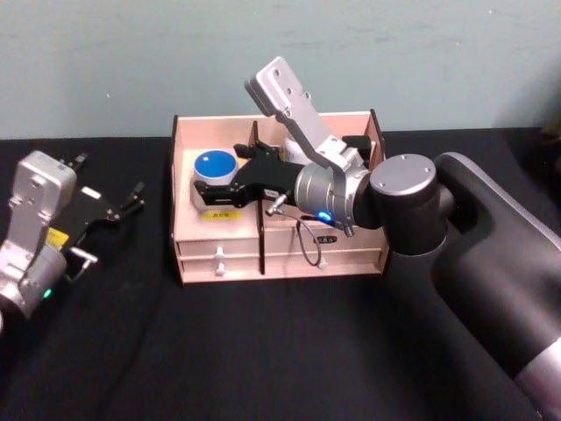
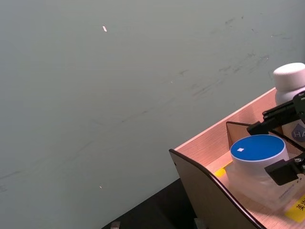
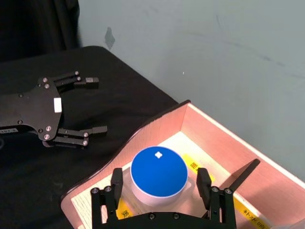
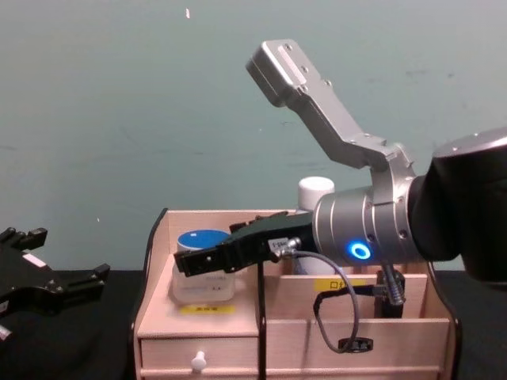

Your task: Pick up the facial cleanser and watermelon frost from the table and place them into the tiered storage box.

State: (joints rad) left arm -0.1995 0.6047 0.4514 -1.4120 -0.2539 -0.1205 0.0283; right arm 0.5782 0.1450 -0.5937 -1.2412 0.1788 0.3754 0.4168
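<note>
Black tabletop point(image 1: 263, 351) runs back to a pale teal wall point(image 1: 131, 61); wall is scuffed and flecked, evenly lit above the tabletop.

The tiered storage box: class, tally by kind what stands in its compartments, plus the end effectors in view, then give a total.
Blue-lidded jar: 1
White-capped bottle: 1
End effectors: 2, left end effector and right end effector
Tiered storage box: 1
Total: 5

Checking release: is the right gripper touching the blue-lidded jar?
Apart. The right wrist view shows the right gripper straddling the blue-lidded jar, gaps on both sides.
</note>
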